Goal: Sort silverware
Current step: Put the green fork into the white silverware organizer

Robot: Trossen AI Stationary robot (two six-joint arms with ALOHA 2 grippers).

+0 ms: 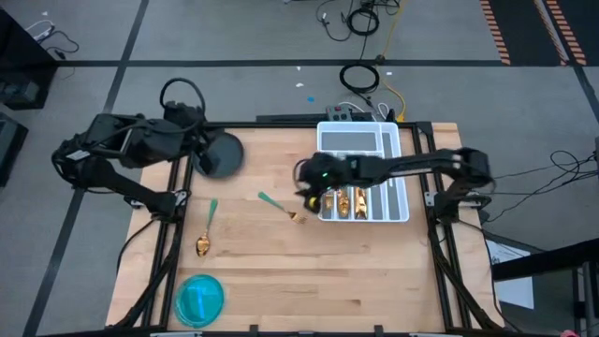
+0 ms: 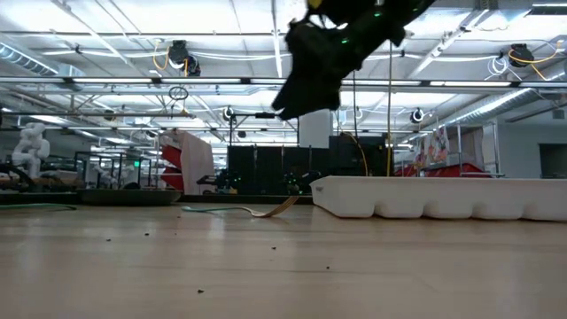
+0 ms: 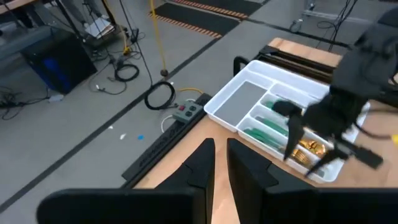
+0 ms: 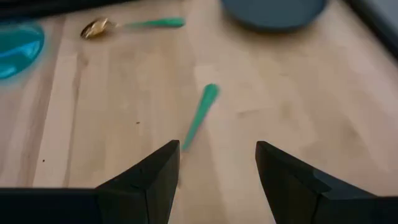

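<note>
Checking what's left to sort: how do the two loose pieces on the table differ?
The spoon lies near the blue bowl, far from the white tray; the other piece lies just beside the tray. The spoon's rounded gold bowl shows plainly; the other piece's head has the tines of a fork. The open right end effector hovers over the other piece, not the spoon. Both have green handles.

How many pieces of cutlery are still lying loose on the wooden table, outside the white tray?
2. A spoon lies near the blue bowl on the left; another green-handled piece lies mid-table beside the tray, under the open right gripper, which may hide more.
</note>
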